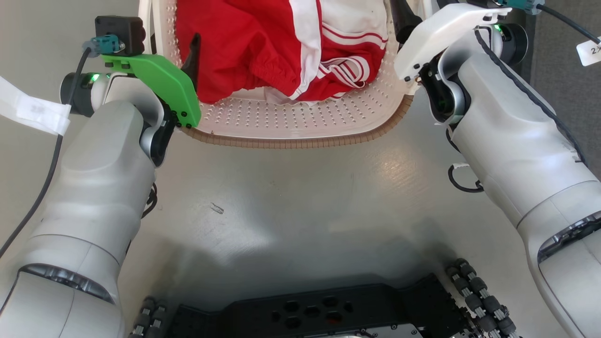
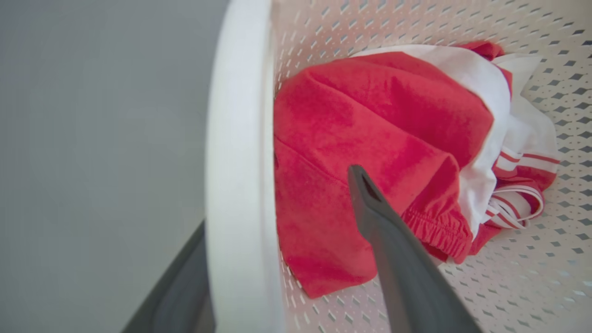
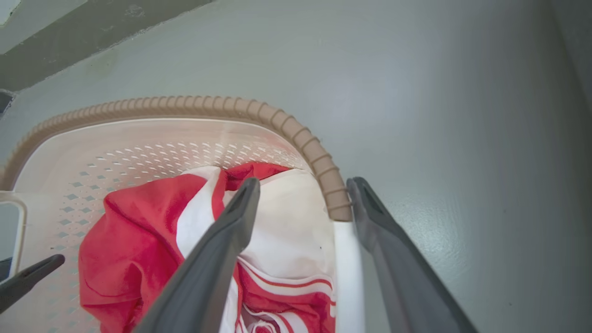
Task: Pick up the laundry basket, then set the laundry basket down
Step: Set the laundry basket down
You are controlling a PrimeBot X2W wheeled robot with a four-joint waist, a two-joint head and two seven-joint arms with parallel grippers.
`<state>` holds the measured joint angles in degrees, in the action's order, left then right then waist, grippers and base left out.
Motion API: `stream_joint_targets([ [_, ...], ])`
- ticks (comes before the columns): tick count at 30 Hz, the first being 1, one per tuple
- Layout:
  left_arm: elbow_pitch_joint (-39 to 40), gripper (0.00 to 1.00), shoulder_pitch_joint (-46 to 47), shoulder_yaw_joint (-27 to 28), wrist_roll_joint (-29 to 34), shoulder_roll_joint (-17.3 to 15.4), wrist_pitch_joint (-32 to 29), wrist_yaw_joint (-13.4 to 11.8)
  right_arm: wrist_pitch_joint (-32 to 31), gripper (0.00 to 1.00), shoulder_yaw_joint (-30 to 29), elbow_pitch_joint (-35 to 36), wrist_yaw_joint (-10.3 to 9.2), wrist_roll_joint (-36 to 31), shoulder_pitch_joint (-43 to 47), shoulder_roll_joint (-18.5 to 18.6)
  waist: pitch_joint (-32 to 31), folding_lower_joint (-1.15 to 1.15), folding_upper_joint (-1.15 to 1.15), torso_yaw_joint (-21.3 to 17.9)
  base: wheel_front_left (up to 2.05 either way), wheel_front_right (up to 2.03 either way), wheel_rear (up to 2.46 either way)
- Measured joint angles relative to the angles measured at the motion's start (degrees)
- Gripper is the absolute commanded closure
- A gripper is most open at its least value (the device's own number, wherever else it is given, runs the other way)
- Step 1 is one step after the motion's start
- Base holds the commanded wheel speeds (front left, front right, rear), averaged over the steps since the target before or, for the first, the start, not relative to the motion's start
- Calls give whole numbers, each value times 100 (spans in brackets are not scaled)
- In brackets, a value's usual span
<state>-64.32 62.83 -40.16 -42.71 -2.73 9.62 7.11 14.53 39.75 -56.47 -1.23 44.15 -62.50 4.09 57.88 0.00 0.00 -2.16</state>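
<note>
- Left wrist view: left gripper (image 2: 277, 199) is open astride the basket's (image 1: 300, 141) white handle (image 2: 240, 162), gripping nothing
- Right gripper (image 3: 304, 182) is likewise open astride the opposite side
- Basket seems to rest on the floor (image 1: 281, 197) between both
- Risk: closing inner fingers (image 2: 393, 240) pinch the red clothes (image 1: 244, 47) crowding them, or an uneven grip tilts the basket

bare indoor room: glossy grey floor (image 1: 300, 188), laundry basket (image 1: 300, 142) holding clothes (image 1: 244, 47).
</note>
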Motion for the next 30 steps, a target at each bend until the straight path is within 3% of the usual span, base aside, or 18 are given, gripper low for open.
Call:
stream_joint_targets([
  [30, -237, 0, -292, -268, 4, -35, 182, 1, 5, 0, -269, -20, 130, -136, 705, -33, -897, 0, 0, -54, 0, 0, 0],
])
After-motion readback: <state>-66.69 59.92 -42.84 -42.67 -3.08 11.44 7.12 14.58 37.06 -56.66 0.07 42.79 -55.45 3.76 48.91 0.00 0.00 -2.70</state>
